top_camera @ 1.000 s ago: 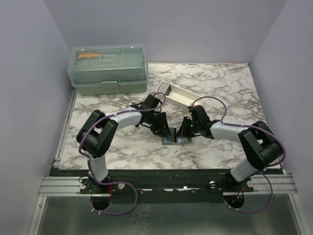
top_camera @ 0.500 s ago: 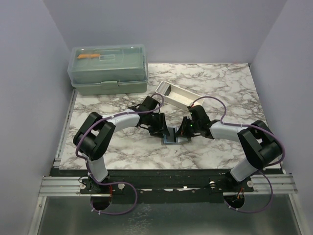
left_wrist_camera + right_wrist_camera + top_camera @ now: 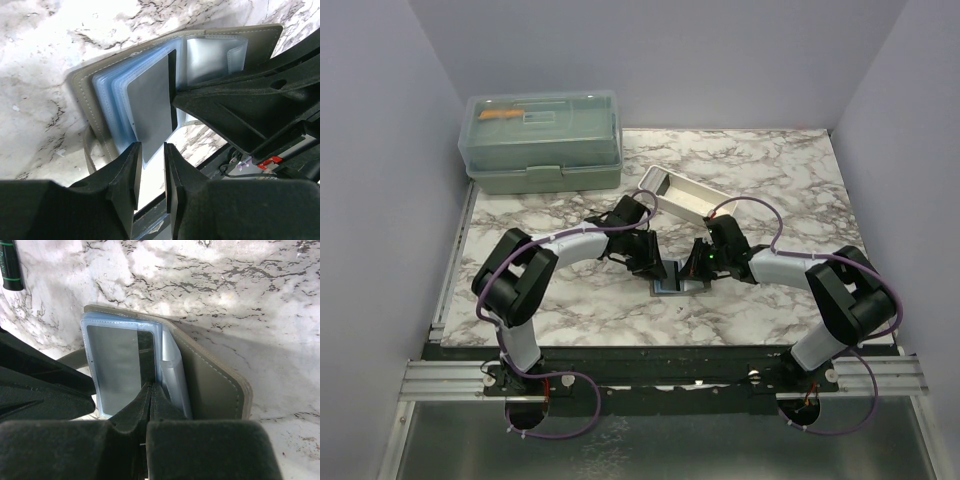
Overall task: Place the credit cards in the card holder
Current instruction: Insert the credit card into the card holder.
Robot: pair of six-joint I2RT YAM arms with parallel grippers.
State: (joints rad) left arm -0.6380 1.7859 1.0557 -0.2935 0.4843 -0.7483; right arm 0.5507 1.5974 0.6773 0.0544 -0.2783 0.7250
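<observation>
Slightly shifted outward, the left arm (image 3: pixel 570 240) keeps its left gripper (image 3: pixel 645 258) beside the card holder (image 3: pixel 672 285), which lies open on the table (image 3: pixel 770 180). Left wrist: fingers (image 3: pixel 127 175) narrowly parted around a clear sleeve (image 3: pixel 149 150) corner, gripping nothing. Right wrist: right gripper (image 3: pixel 150 389) closed, tip against the holder's leaves.

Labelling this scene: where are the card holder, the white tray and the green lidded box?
card holder (image 3: pixel 210 385): right wrist view, on its grey-olive outer cover.
white tray (image 3: pixel 685 200): top external view, on its bare inside.
green lidded box (image 3: pixel 542 122): top external view, on its lid.
</observation>
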